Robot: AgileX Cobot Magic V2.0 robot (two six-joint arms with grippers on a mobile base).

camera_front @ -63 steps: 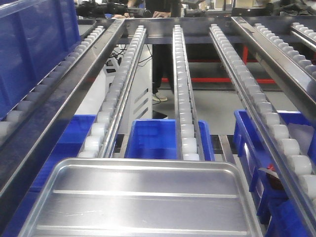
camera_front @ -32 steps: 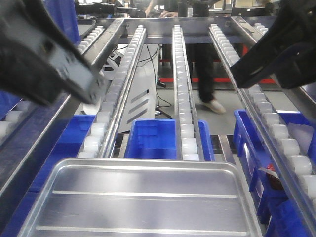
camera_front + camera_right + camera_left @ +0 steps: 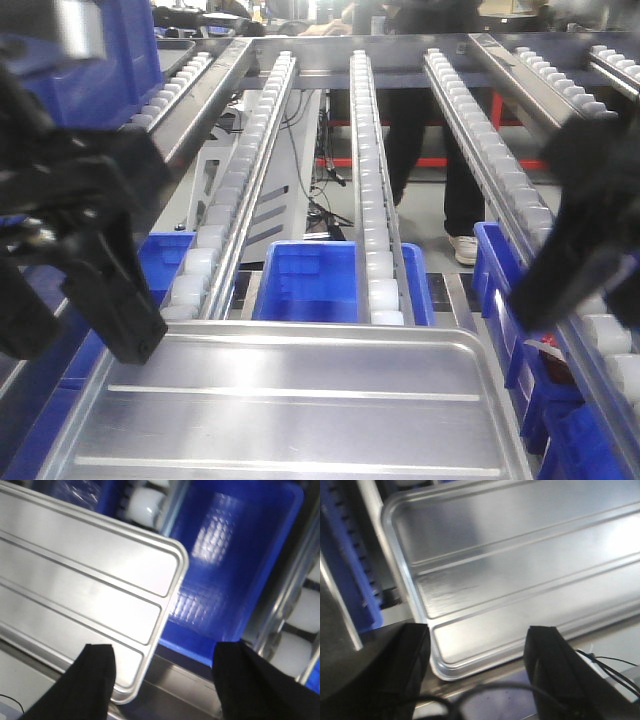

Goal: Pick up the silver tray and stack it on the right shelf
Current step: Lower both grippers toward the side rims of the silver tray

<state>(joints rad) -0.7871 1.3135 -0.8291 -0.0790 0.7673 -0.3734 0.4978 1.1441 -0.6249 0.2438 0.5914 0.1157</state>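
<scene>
The silver tray (image 3: 290,410) lies flat at the near end of a steel roller rack, two long ridges across its bottom. My left gripper (image 3: 80,335) is open at the tray's left edge; in the left wrist view its fingers (image 3: 415,650) straddle the tray's (image 3: 520,555) near-left corner without touching it. My right gripper (image 3: 560,290) is open beside the tray's right edge; in the right wrist view one finger (image 3: 100,670) overlaps the tray's (image 3: 75,575) near-right corner. Roller rails (image 3: 372,200) run away behind the tray. I cannot tell which level is the right shelf.
Blue bins (image 3: 305,280) sit on the level below the rails, one under my right gripper (image 3: 235,555). A large blue crate (image 3: 110,60) stands on the left lane. A steel bar (image 3: 215,680) runs below the tray's near edge. A person stands behind the rack (image 3: 430,110).
Both arms entered the front view and came down, from high above the rails to either side of the tray. The tray has not moved. The person behind the rack walked right.
</scene>
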